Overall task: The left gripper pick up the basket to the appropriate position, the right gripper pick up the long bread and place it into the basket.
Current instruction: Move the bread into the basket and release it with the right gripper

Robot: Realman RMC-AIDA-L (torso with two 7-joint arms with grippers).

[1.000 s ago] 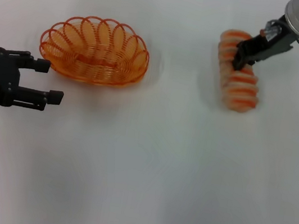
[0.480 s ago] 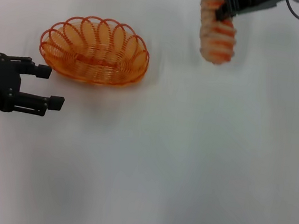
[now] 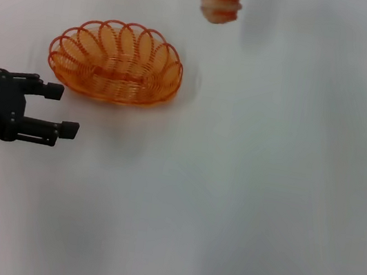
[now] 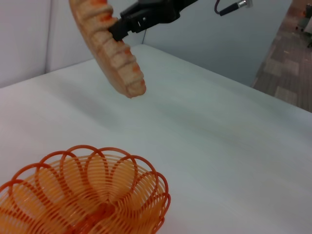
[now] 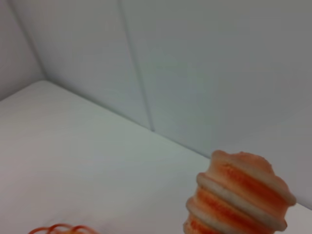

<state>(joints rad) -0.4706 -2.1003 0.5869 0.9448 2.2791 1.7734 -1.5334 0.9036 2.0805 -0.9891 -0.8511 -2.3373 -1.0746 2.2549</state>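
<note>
I see the left gripper (image 3: 62, 110) low at the left, just near of the basket (image 3: 116, 61) and not touching it; its two fingers are spread apart with nothing between them. The basket stands on the white table (image 3: 245, 189), empty, in the far left part of the scene. The long bread (image 4: 109, 46) is up in the air, far from me and to the right of the basket, and only its lower end shows at the far edge of my head view. From the left wrist camera I see the right gripper (image 4: 119, 30) clamped on the side of the loaf, which hangs tilted above the table, well apart from the basket. I cannot read any label or writing on any of these things.
</note>
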